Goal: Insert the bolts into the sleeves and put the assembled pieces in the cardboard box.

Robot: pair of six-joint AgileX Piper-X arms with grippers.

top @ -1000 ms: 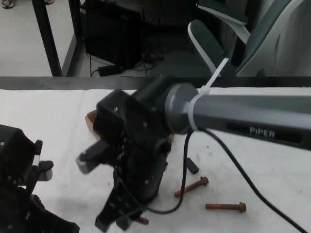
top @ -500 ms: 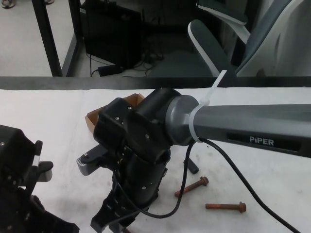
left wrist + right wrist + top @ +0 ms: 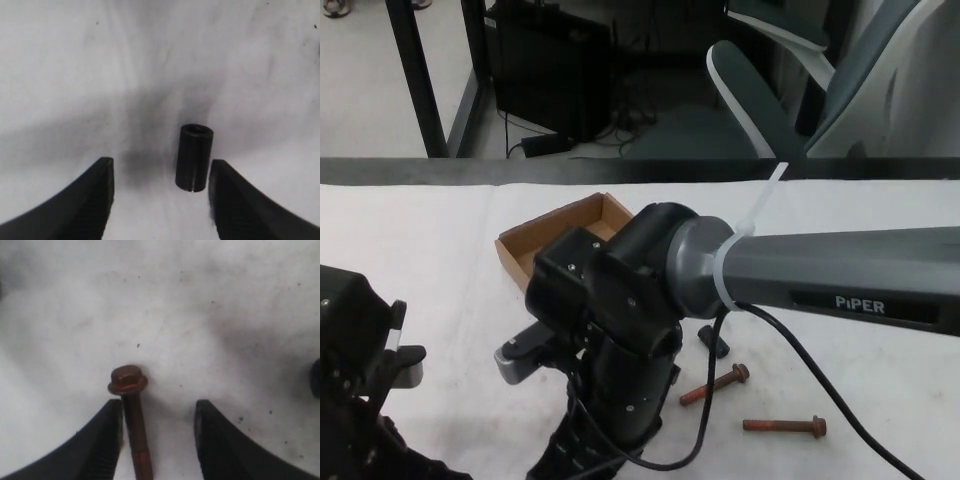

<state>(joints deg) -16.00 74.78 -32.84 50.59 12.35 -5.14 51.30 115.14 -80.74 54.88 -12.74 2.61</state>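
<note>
Two grippers stood spread open: the right gripper (image 3: 157,410), whose arm (image 3: 820,270) had sunk over the last second and bared the cardboard box (image 3: 535,240) beyond it, straddled a bolt (image 3: 131,405) close beside one finger (image 3: 100,440), while the left gripper (image 3: 161,165) straddled a sleeve (image 3: 194,157), untouched.

Jaws apart on left end effector (image 3: 160,169) and right end effector (image 3: 158,409).
</note>
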